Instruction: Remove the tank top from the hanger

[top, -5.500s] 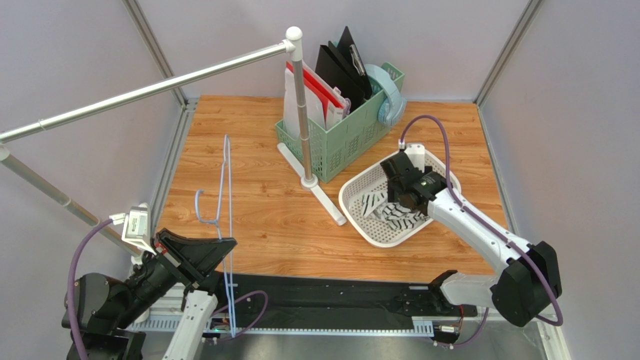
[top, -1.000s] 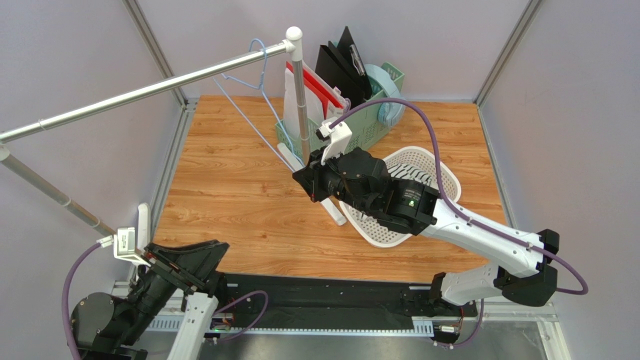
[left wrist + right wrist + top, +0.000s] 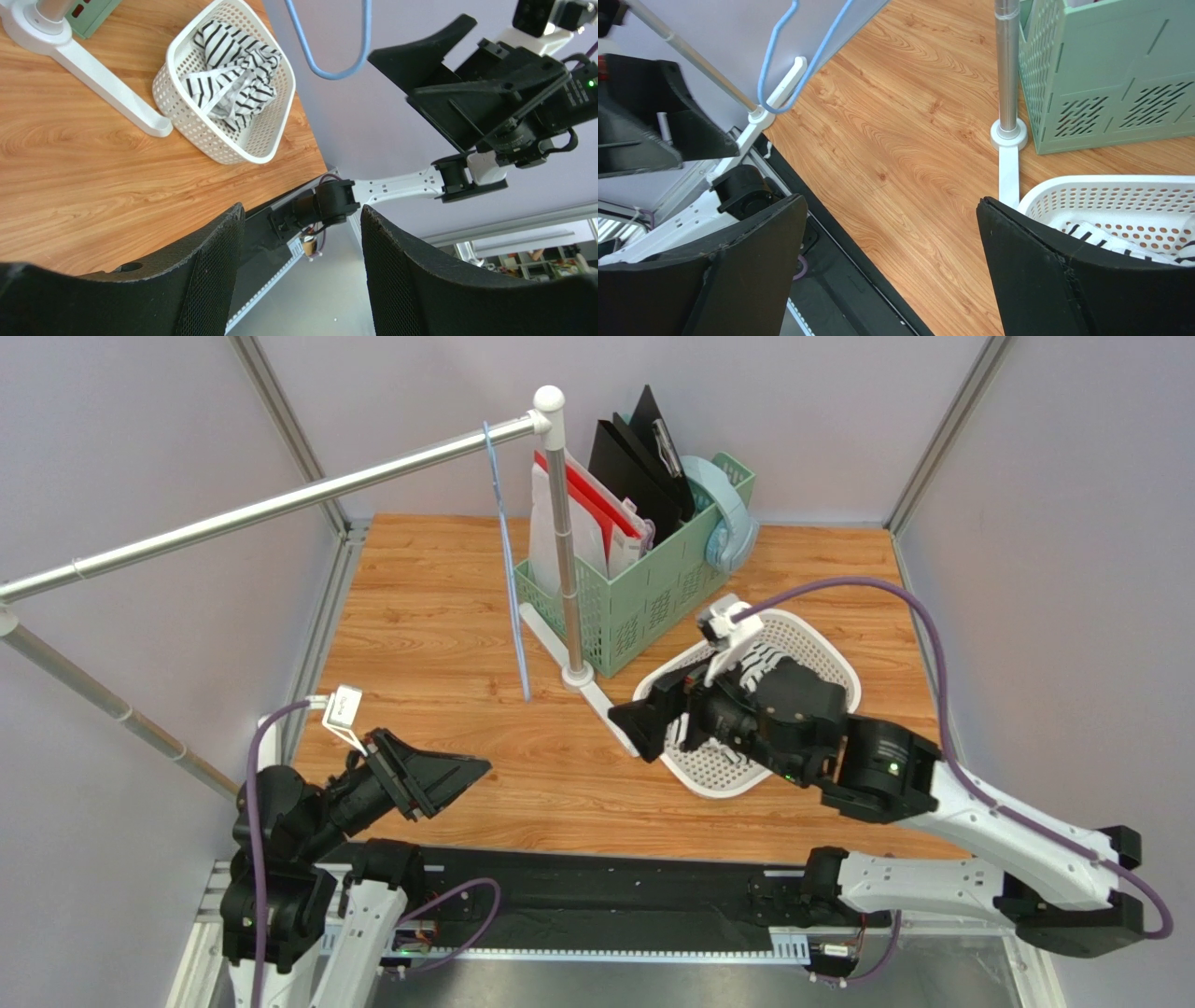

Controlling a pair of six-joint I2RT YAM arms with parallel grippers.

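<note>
Lying crumpled in basket [image 3: 210, 129]: tank top [image 3: 231, 73] (black-white stripes); hanger [image 3: 507, 560] on rail [image 3: 281, 503]; left pincer [image 3: 302, 217], right pincer [image 3: 889, 210] both released.

— Entry one: left arm [image 3: 288, 826]?
— Black joint housings, white links. Purple left cable [image 3: 253, 770] at eight o'clock, white camera block [image 3: 344, 707].
— Entry two: right arm [image 3: 982, 819]?
— Same colours. Purple right cable [image 3: 856, 583] at two o'clock, green light [image 3: 588, 83].
— Left gripper [image 3: 300, 217]?
— Black, mesh-textured fingers [image 3: 210, 280].
</note>
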